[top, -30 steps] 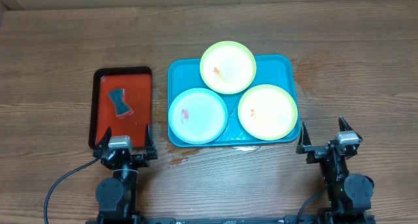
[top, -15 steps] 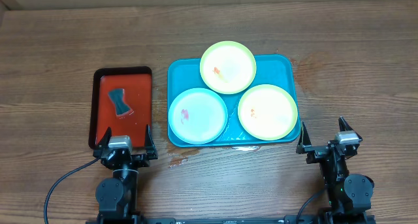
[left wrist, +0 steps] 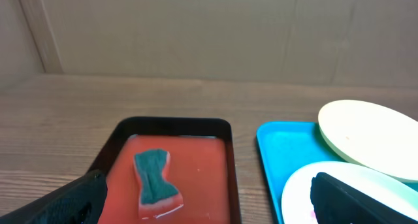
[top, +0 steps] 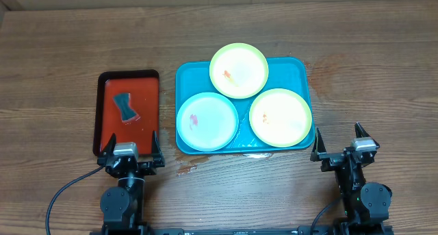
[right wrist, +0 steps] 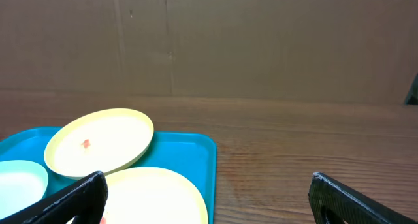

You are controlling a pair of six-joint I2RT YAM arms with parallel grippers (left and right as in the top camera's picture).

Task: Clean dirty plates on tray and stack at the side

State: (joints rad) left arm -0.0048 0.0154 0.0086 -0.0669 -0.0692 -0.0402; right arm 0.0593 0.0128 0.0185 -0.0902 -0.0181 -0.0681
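Both arms were folded back low at the table's [top: 55, 57] near edge. The left gripper [top: 131, 140] and right gripper [top: 337, 134] had their fingers spread wide, holding nothing. All three plates [top: 238, 70] lay on the teal tray [top: 298, 68], with the far yellow-green one overhanging its rim.

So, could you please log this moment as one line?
cleaning: not started | left hand: open, empty | right hand: open, empty | plates: three on tray, smeared | stacked: none
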